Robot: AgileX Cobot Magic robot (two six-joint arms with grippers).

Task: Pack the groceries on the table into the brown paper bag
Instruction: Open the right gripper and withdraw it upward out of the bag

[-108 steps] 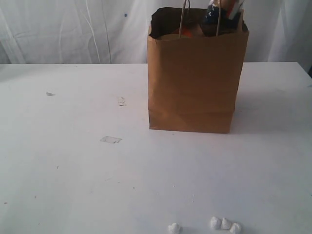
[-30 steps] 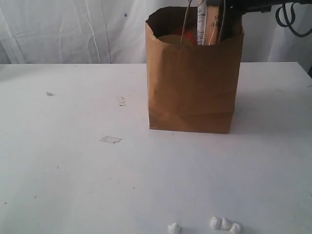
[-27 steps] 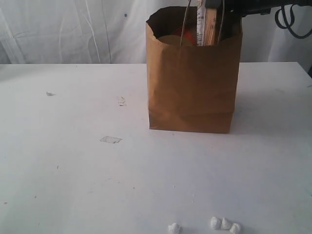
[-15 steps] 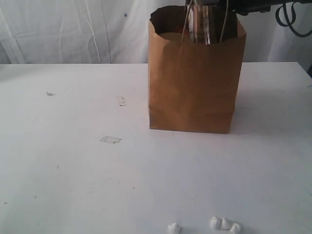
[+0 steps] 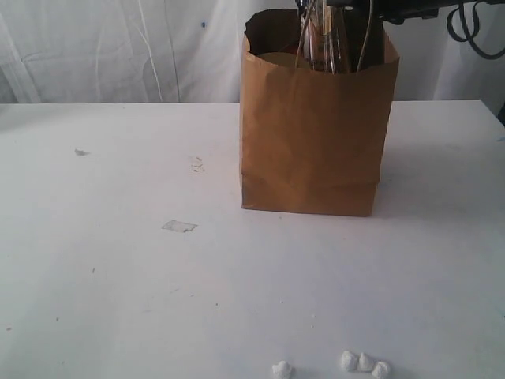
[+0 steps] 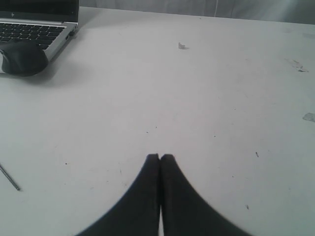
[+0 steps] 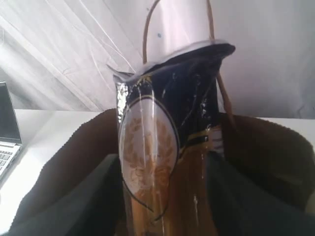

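The brown paper bag [image 5: 312,134] stands upright on the white table [image 5: 118,276], right of centre. My right arm [image 5: 402,9] reaches in over its mouth. The long dark-blue spaghetti packet [image 7: 162,123] stands upright in the bag's opening, its top above the rim [image 5: 323,39]. My right gripper [image 7: 165,196] is part open around it, one dark finger on each side. The bag's inner wall [image 7: 266,147] surrounds the fingers. My left gripper [image 6: 160,156] is shut on nothing, above bare tabletop [image 6: 221,88]. Other groceries are hidden.
Small white foam lumps [image 5: 363,363] lie near the table's front edge, and a flat paper scrap [image 5: 179,227] lies left of the bag. In the left wrist view, a laptop [image 6: 34,29] and a dark mouse [image 6: 22,56] sit at a table corner.
My right arm has come in over the bag's mouth. The spaghetti packet has turned and shifted slightly left inside the opening, and the bag's rim has wobbled.
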